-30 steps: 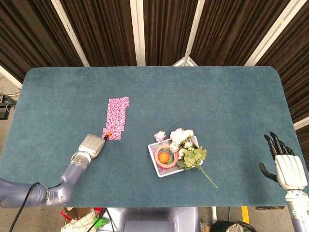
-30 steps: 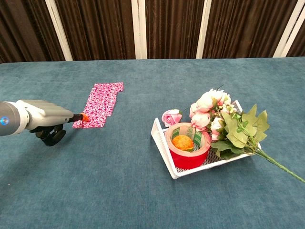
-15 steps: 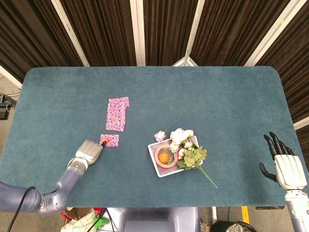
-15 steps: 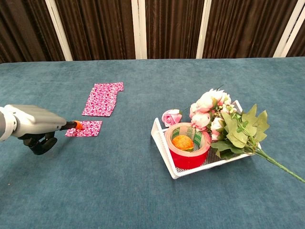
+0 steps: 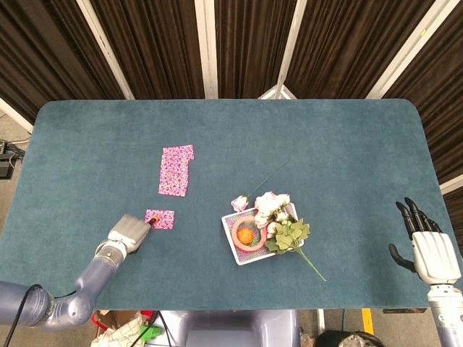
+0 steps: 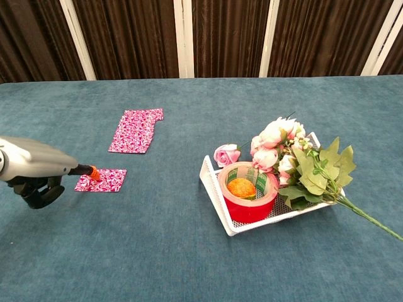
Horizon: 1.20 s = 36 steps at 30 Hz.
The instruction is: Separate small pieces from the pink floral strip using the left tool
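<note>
Pink floral strip (image 5: 176,170) lies on the teal table (image 5: 347,144) in the head view, left of centre, and a small piece (image 5: 160,219) now sits apart from it, nearer the robot. A second ago that piece was still joined to the strip's near end; half a second ago it lay just below the strip; now it has been dragged further toward the table's near edge and slightly left. The left hand (image 5: 126,233) has drawn back with it, its orange-tipped finger (image 5: 151,219) touching the piece's left end. The right hand (image 5: 427,249) hangs off the table's right edge, fingers spread and holding nothing (it has not moved).

From the chest view the gap reads plainly: the strip (image 6: 135,130) rests further back, the separated piece (image 6: 101,180) lies well in front of it, and the fingertip sits on the piece's left part. The left hand (image 6: 31,173) has one finger extended, the others tucked underneath. The white basket (image 6: 211,179) holding the tape roll (image 6: 247,192) and artificial flowers (image 6: 286,154) is undisturbed.

One piece looks cleanly separated; much of the strip remains for further pieces.
</note>
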Available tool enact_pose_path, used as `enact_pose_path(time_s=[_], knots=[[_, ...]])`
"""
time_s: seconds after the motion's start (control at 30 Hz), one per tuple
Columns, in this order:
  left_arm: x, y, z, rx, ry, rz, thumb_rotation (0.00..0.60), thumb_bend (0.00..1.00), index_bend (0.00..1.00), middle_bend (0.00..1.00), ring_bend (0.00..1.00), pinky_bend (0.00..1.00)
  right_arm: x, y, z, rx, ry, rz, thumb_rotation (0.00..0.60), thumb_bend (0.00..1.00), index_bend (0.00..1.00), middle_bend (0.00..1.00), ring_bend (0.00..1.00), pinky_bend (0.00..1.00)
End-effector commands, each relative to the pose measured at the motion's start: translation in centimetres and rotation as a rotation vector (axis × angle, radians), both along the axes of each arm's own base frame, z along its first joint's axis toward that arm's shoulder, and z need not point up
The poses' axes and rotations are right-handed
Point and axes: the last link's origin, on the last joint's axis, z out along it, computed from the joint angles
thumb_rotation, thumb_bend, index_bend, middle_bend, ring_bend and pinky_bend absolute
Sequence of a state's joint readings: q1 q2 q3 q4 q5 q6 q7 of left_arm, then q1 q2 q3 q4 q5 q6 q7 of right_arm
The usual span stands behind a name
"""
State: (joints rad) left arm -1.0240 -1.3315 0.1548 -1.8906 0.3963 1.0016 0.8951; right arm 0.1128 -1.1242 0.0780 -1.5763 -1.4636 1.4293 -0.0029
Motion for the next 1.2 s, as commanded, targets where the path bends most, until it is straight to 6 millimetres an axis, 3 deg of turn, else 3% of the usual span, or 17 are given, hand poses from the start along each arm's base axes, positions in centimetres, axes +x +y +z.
enact_pose_path(time_s=[0.03, 0.4, 0.9, 1.2], knots=[[0.9, 0.2, 0.8, 0.022, -0.06, -0.032, 0.6, 0.99, 0.0, 0.81, 0.77, 0.74, 0.0, 0.0, 0.0, 0.002, 0.001, -0.001, 0.6, 0.37, 0.0, 0.05, 0.15, 0.26], [2.1, 2.5, 1.8, 0.109, -0.14, -0.103, 0.6, 0.99, 0.0, 0.81, 0.77, 0.74, 0.0, -0.1, -0.2, 0.007, 0.004, -0.005, 0.6, 0.37, 0.0, 0.05, 0.15, 0.26], [2.6, 6.7, -1.2, 0.175, -0.084, -0.036, 0.6, 0.99, 0.0, 0.81, 0.77, 0.74, -0.2, -0.2, -0.1, 0.006, 0.002, -0.014, 0.6, 0.37, 0.0, 0.05, 0.15, 0.26], [2.8, 7.3, -2.9, 0.165, -0.055, -0.018, 0.6, 0.99, 0.0, 0.81, 0.77, 0.74, -0.3, -0.2, 0.0, 0.006, -0.003, -0.014, 0.6, 0.37, 0.0, 0.05, 0.15, 0.26]])
